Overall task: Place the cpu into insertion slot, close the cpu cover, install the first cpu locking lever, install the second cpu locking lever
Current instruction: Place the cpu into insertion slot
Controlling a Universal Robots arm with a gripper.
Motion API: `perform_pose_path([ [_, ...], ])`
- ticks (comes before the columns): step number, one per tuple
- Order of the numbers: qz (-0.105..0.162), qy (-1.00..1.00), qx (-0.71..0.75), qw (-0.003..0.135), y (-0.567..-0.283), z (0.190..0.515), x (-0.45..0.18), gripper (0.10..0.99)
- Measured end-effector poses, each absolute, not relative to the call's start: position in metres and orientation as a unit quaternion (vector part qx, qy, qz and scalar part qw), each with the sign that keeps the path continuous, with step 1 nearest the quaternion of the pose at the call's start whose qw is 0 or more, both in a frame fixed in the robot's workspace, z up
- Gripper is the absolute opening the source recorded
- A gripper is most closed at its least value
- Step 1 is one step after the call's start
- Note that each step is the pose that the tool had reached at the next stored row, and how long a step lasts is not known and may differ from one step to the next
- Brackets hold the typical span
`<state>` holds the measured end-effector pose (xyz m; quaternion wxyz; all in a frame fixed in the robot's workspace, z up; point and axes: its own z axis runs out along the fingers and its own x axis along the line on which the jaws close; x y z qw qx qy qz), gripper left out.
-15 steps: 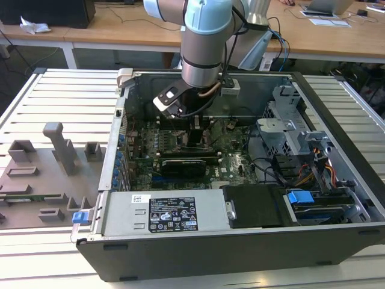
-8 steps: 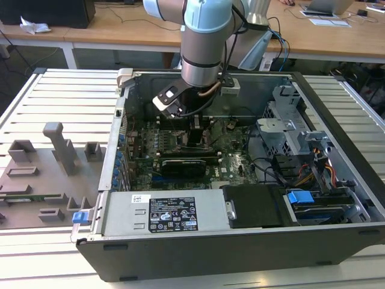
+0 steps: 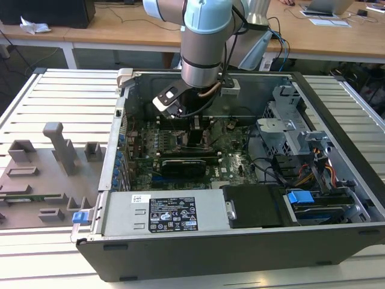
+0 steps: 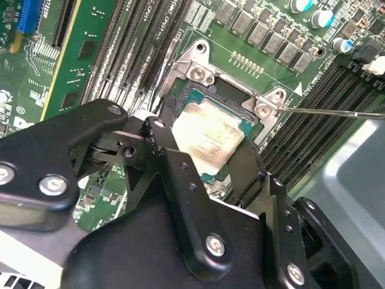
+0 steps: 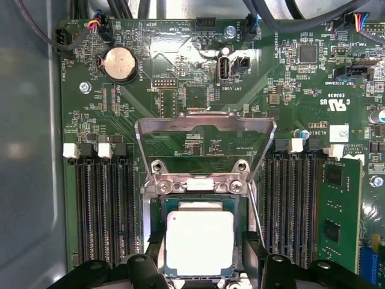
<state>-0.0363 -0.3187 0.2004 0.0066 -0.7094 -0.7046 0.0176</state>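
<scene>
In both wrist views the cpu (image 5: 200, 244) (image 4: 207, 137), a small square chip with a silver top, lies level in or just over the insertion slot (image 5: 242, 220). My gripper (image 5: 201, 262) (image 4: 204, 147) is open over the cpu, one black finger (image 4: 159, 135) on each of two opposite sides. The cpu cover (image 5: 204, 123), a thin metal frame with a window, stands flipped back from the socket on its hinge. A thin locking lever (image 4: 337, 111) sticks out free beside the socket. In the exterior view the gripper (image 3: 195, 135) reaches down into the open computer case over the green motherboard (image 3: 231, 147).
Long black memory slots (image 5: 102, 205) flank the socket, with a green memory module (image 5: 340, 211) on one side. A coin cell (image 5: 120, 63) sits beyond the cover. The power supply (image 3: 174, 214), drive cages (image 3: 301, 156) and case walls box in the board. Grey fixtures (image 3: 54, 156) lie at the exterior view's left.
</scene>
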Motion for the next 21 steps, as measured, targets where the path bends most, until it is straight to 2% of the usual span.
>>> perform_pose_path([
  [6,0.016,-0.705,-0.709,0.008,-0.319,0.201,-0.036,0.62],
  [14,0.011,-0.705,-0.709,0.013,-0.319,0.218,-0.036,0.62],
  [15,0.011,-0.705,-0.709,0.013,-0.319,0.223,-0.036,0.537],
  [21,0.011,-0.705,-0.709,0.013,-0.319,0.234,-0.036,0.173],
])
